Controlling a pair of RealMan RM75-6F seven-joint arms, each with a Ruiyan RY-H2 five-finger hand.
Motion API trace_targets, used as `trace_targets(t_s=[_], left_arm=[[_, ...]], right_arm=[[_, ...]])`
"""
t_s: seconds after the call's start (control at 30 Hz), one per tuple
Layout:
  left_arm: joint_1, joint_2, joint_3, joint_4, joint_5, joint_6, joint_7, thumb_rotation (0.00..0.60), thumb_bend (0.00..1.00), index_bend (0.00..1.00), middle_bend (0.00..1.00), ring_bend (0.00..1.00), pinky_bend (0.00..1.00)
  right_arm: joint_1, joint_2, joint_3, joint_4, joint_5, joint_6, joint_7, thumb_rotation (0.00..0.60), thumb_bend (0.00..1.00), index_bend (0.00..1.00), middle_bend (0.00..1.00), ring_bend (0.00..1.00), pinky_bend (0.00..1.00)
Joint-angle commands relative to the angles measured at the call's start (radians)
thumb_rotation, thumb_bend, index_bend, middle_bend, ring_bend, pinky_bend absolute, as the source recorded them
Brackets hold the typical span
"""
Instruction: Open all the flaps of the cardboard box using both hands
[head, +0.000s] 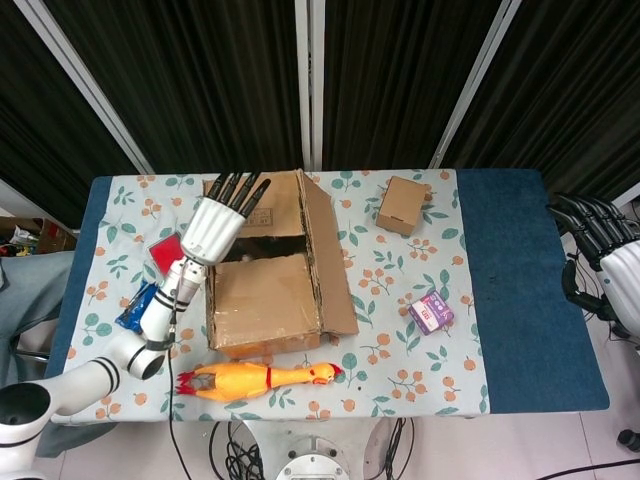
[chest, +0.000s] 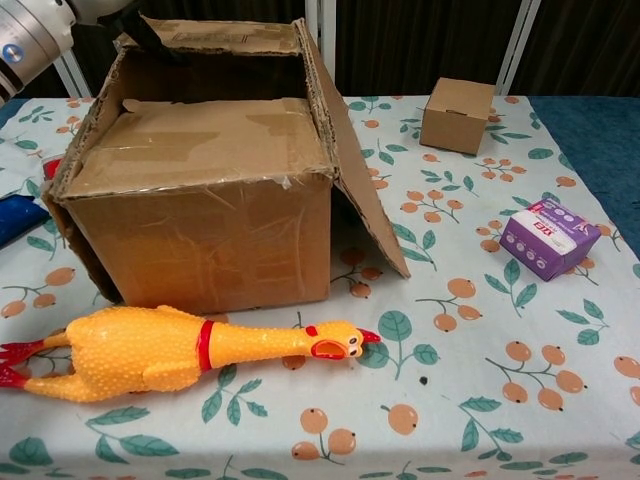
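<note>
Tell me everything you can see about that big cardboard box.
The cardboard box is plain brown corrugated card, creased, with old tape on top. It stands on the flowered table. Its right flap hangs open down the side, the near flap lies flat and closed, and the far flap is partly raised, with the left hand at it. A rubber chicken lies just in front.

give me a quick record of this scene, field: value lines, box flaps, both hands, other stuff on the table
box: cardboard box on the floral tablecloth
far flap: being lifted, left hand has its fingers on it
near flap: lying flat over the top
right flap: folded out and hanging down the side
left flap: hanging down the left side, mostly hidden
right hand: off the table's right edge, holding nothing
in front of box: rubber chicken
right of box: small cardboard box, purple packet
left of box: red item, blue packet
</note>
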Motion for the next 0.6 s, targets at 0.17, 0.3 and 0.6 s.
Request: trace_targets(t_s=[0.17, 0.3, 0.6], left_arm=[[-0.050, 0.000, -0.068, 0.046, -0.011, 0.037, -0.006, 0.600, 0.00, 0.00, 0.00, 0.02, 0.19], [-0.100, 0.005, -0.116, 0.104, -0.037, 0.020, -0.010, 0.600, 0.00, 0.00, 0.00, 0.02, 0.19], [-0.249, -0.070, -0.176, 0.407, -0.133, -0.151, -0.083, 0.600, 0.00, 0.00, 0.00, 0.02, 0.19]], right_arm=[[-0.003, -0.003, 0.011, 0.003, 0.000, -0.011, 0.000, 0.600, 0.69, 0.00, 0.00, 0.00, 0.00], [-0.002, 0.002, 0.020, 0.000, 0.003, -0.018, 0.000, 0.600, 0.68, 0.00, 0.00, 0.00, 0.00], [-0.011, 0.019, 0.036, -0.012, 0.015, -0.024, 0.001, 0.600, 0.69, 0.00, 0.00, 0.00, 0.00]])
